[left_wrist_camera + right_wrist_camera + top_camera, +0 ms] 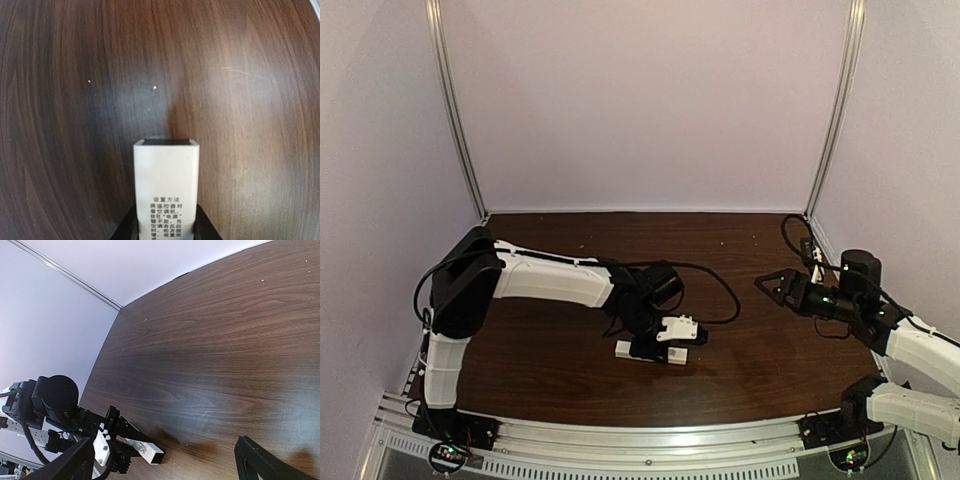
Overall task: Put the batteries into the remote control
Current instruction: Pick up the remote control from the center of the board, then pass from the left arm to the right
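Note:
The remote control is a white bar with printed black text on its face and a dark far end. My left gripper is shut on it, black fingers pressing both long sides, holding it low over the table. In the top view the remote sticks out on both sides of the left gripper. It also shows in the right wrist view. My right gripper is open and empty, raised at the right, well apart from the remote; it also shows in its own view. The batteries are out of view.
The dark wooden table carries a few tiny pale specks. Pale walls with metal corner posts enclose it at the back and sides. A black cable trails from the left arm across the table's middle.

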Robot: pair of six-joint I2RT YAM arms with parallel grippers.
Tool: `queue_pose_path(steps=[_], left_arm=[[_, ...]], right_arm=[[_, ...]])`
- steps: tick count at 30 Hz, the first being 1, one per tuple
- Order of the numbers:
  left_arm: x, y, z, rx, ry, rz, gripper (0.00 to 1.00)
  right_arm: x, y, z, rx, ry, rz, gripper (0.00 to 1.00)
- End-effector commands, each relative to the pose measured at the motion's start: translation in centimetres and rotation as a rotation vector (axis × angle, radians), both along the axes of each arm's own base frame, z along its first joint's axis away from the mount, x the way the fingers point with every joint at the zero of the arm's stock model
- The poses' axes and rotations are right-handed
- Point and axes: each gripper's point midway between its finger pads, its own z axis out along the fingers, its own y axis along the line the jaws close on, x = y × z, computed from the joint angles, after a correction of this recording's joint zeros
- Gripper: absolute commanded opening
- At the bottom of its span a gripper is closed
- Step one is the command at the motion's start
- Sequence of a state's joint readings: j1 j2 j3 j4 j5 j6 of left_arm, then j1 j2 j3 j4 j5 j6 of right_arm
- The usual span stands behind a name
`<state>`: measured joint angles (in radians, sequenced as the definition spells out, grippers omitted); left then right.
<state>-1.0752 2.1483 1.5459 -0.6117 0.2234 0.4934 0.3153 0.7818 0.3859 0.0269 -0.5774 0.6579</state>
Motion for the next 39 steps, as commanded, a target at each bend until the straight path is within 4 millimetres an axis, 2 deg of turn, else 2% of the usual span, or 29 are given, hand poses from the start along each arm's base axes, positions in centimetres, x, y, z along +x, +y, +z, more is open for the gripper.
queue_pose_path(steps=[1, 3, 7, 9, 13, 16, 19, 24, 27, 30, 36, 39], left_arm=[[0.0, -0.7, 1.0, -0.015, -0.007, -0.013, 0.24], [-0.1, -1.3, 2.7, -0.061, 0.000, -0.012, 0.21], [0.0, -2.3, 8.2, -0.194, 0.022, -0.003, 0.18], [0.1, -2.6, 11.4, -0.287, 0.053, 0.003, 0.18], [0.0, -2.4, 18.1, -0.483, 0.105, 0.000, 0.16], [-0.4, -1.8, 22.6, -0.637, 0.136, -0.011, 0.15], [-1.6, -1.2, 26.3, -0.763, 0.172, -0.042, 0.15], [-3.8, -0.2, 32.1, -0.953, 0.214, -0.116, 0.15], [-4.5, 0.2, 34.2, -1.024, 0.226, -0.134, 0.14], [-4.9, 0.5, 35.4, -1.065, 0.243, -0.139, 0.13], [-4.6, 0.4, 35.4, -1.081, 0.272, -0.105, 0.12], [-4.5, 0.3, 35.3, -1.092, 0.284, -0.087, 0.12]], right_arm=[[0.0, 0.0, 0.4, 0.004, -0.036, 0.011, 0.98], [0.2, -0.2, 0.6, -0.011, -0.058, 0.005, 0.97], [0.7, -0.4, 0.3, -0.089, -0.112, 0.011, 0.94], [0.7, 0.3, 1.5, -0.062, -0.163, 0.052, 0.91], [0.3, 1.3, 5.4, 0.015, -0.276, 0.107, 0.91], [-0.7, 2.0, 9.5, 0.070, -0.400, 0.162, 0.91], [-2.3, 2.6, 13.1, 0.114, -0.513, 0.222, 0.91], [-4.9, 4.0, 17.5, 0.178, -0.641, 0.324, 0.85], [-6.3, 5.1, 19.1, 0.205, -0.690, 0.378, 0.81], [-7.4, 7.0, 20.0, 0.202, -0.720, 0.445, 0.79], [-8.7, 11.2, 21.1, 0.153, -0.767, 0.536, 0.76], [-8.9, 12.5, 21.4, 0.135, -0.785, 0.547, 0.74]])
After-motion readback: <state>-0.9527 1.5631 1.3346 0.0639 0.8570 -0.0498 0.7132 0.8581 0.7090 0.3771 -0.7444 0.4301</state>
